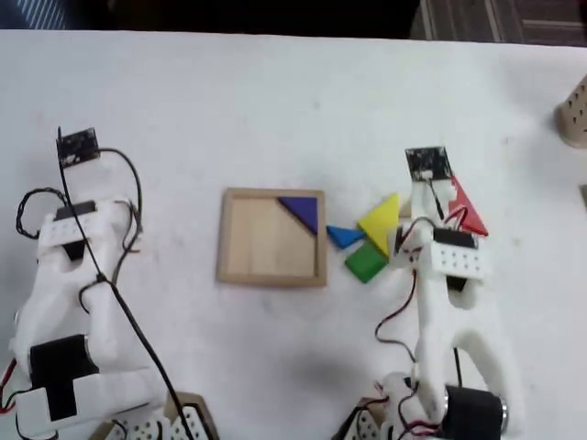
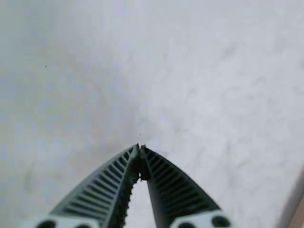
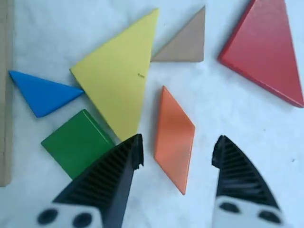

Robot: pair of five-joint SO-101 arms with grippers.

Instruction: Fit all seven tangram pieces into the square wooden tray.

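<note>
The two arms rise from the near edge of the white counter [image 1: 275,110]. From above, the left arm [image 1: 69,275] stands at 8 o'clock and the right arm [image 1: 454,302] at 4 o'clock. The left tool [image 2: 140,151] is closed, its ribbed tips meeting with nothing between them. It is over bare counter, well off to the 9 o'clock side of the wooden tray [image 1: 257,240].

The right tool [image 3: 178,145] is spread wide and grips nothing. Its two fingers stand on either side of an orange parallelogram [image 3: 174,128] lying flat on the counter; whether they touch it I cannot tell.

The loose pieces cluster at the tray's 3 o'clock. A green square [image 1: 365,261] lies nearest, at the tray's 4 o'clock, just beside a short edge of a large yellow triangle [image 1: 381,220]. A small blue triangle [image 1: 343,236] lies just beside the tray's rim, its tip meeting a corner of the yellow one. A tan triangle [image 3: 185,42] touches the yellow triangle's far edge. A red triangle [image 3: 266,52] lies apart, farthest from the tray.

The tray sits mid-counter with a dark blue triangle [image 1: 301,213] in its 1 o'clock corner. A tan object with holes [image 1: 573,115] stands at the counter's far 2 o'clock edge.
</note>
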